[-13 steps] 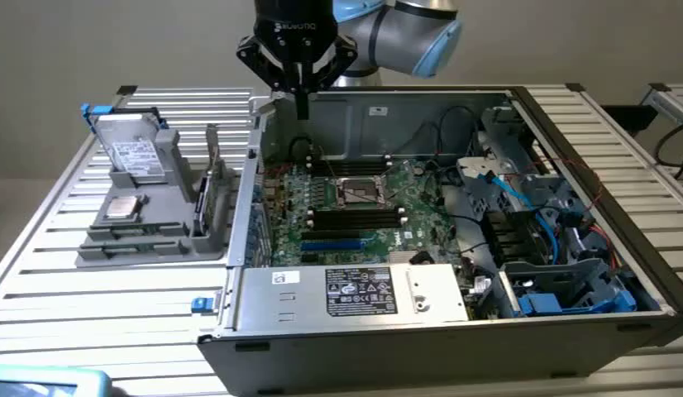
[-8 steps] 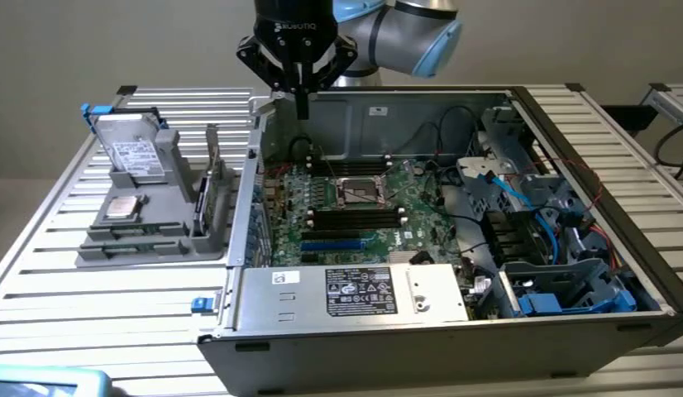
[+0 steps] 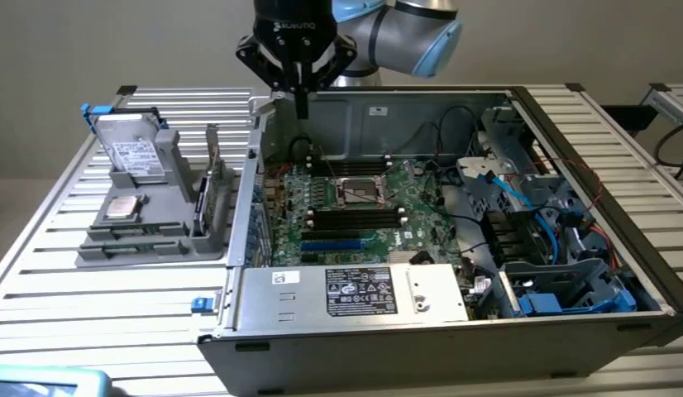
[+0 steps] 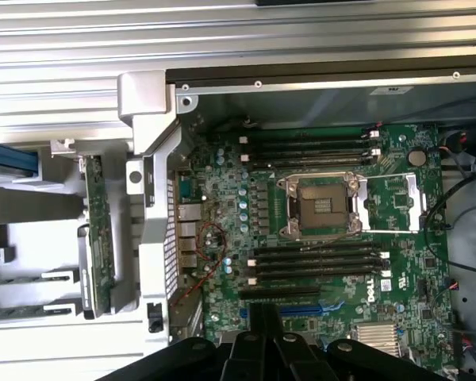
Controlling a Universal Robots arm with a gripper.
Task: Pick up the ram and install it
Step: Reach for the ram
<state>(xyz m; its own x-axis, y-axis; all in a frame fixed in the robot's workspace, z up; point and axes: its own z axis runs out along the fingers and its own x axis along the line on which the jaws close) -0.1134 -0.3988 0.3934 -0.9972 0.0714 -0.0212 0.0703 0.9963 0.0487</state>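
Closed gripper (image 3: 302, 109) vertical above computer case (image 3: 430, 112)

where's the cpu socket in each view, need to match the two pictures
Exterior view: the cpu socket sits near the picture's middle, on the green motherboard.
Wrist view: the cpu socket is the silver-framed square in the middle of the motherboard.
Shared landmark: the black memory slots run in banks along two opposite sides of the socket in both views.
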